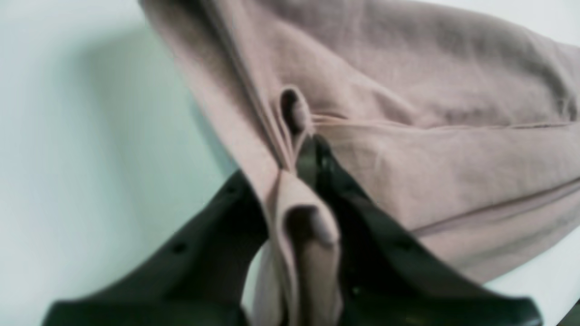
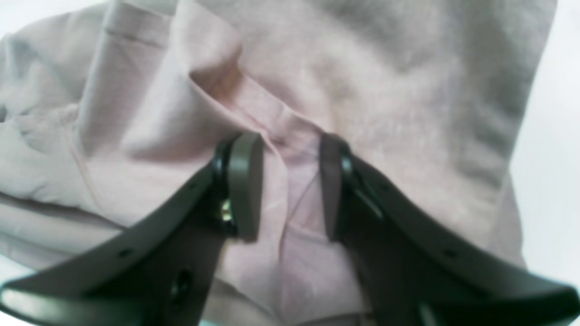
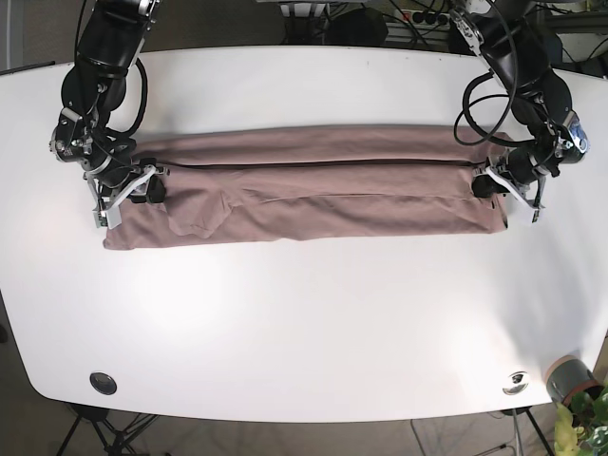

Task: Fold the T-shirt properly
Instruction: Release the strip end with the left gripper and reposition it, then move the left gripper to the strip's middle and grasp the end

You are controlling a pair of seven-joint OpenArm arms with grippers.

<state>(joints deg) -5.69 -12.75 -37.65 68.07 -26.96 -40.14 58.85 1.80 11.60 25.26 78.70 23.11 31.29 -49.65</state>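
Observation:
The dusty-pink T-shirt (image 3: 313, 204) lies as a long horizontal band across the white table, folded along its length. My left gripper (image 3: 483, 183) is at the shirt's right end. In the left wrist view it (image 1: 294, 167) is shut on a bunched fold of the shirt (image 1: 430, 90), which hangs stretched from the jaws. My right gripper (image 3: 150, 187) is at the shirt's left end. In the right wrist view it (image 2: 290, 181) has its pads (image 2: 244, 181) apart, with creased shirt cloth (image 2: 362, 68) lying between them.
The white table (image 3: 304, 323) extends in front of the shirt. A black round fitting (image 3: 103, 383) sits at the front left and a silver one (image 3: 516, 382) at the front right. A grey pot (image 3: 568, 378) with a plant stands off the table's right corner.

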